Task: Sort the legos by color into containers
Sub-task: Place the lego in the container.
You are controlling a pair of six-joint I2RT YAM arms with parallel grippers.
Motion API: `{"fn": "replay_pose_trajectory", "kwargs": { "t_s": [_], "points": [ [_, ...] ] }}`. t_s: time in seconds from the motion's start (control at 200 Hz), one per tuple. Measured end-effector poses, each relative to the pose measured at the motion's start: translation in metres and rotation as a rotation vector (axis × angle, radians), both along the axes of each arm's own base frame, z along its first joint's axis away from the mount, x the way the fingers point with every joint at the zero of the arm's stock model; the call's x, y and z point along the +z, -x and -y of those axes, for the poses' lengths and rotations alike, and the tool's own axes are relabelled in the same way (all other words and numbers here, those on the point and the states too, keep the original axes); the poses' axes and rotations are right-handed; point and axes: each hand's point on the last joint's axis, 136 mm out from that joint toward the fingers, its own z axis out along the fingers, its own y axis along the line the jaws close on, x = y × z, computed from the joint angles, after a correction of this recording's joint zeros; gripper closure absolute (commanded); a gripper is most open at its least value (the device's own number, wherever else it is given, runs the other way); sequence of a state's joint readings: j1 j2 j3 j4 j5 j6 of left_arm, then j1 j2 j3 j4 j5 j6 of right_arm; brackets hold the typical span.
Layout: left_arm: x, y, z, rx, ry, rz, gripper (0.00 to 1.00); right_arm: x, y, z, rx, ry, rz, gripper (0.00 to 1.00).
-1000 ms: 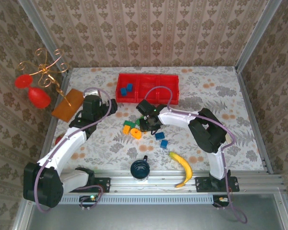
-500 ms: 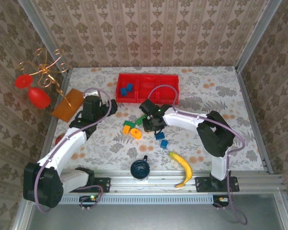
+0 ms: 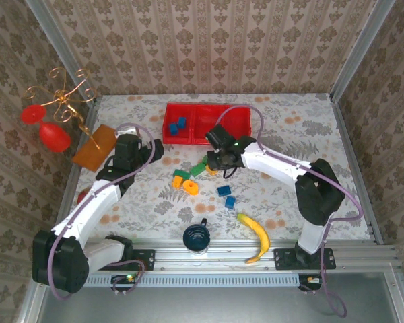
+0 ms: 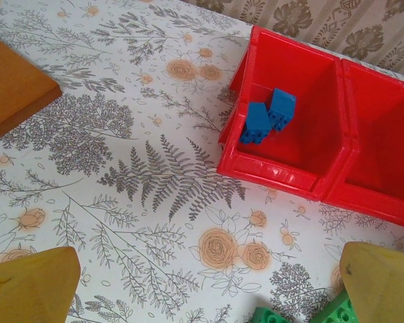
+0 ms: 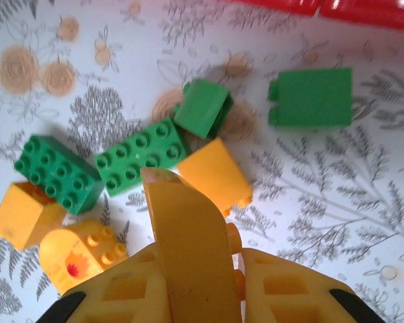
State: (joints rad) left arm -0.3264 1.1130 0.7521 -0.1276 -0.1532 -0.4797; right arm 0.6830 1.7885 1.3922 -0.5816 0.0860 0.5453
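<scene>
Two grippers: R gripper point(image 3: 211, 163) had jaws together, w/ an orange sliver betw. the fingers; couldn't tell if a brick was clamped. L gripper point(image 4: 205, 289) had jaws wide apart above the table point(image 4: 155, 182).
Under R gripper: green legos point(image 5: 141, 158) & orange-yellow legos point(image 5: 212, 176) lay in a loose cluster on the table, near the tray point(image 4: 276, 176).
Blue legos point(image 4: 256, 122): two sat in the tray's left compartment; two more lay on the table, betw. the cluster & the banana point(image 3: 254, 235).
Tray: red, 3 compartments, at the table's far side.
Near edge: dark cup point(image 3: 196, 237) beside the banana.
</scene>
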Motion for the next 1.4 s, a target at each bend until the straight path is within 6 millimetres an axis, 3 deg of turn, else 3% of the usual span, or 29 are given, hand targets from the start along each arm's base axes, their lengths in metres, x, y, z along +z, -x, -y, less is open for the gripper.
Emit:
{"fn": "replay_pose_trajectory", "kwargs": {
  "t_s": [0.315, 0.835, 1.07, 1.4],
  "points": [
    [0.002, 0.001, -0.002, 0.003, 0.003, 0.002, 0.0, 0.045, -0.047, 0.013, -0.044, -0.037, 0.111, 1.0],
    [0.009, 0.004, -0.002, -0.002, 0.013, 0.018, 0.0, 0.055, -0.105, 0.018, -0.08, -0.024, 0.183, 1.0],
    [0.008, 0.004, -0.002, -0.005, 0.017, 0.015, 0.0, 0.049, -0.132, 0.007, -0.065, -0.004, 0.216, 1.0],
    [0.004, 0.007, 0.0, -0.021, 0.021, -0.009, 0.0, 0.013, -0.168, -0.01, -0.033, 0.048, 0.224, 1.0]
  ]
}}
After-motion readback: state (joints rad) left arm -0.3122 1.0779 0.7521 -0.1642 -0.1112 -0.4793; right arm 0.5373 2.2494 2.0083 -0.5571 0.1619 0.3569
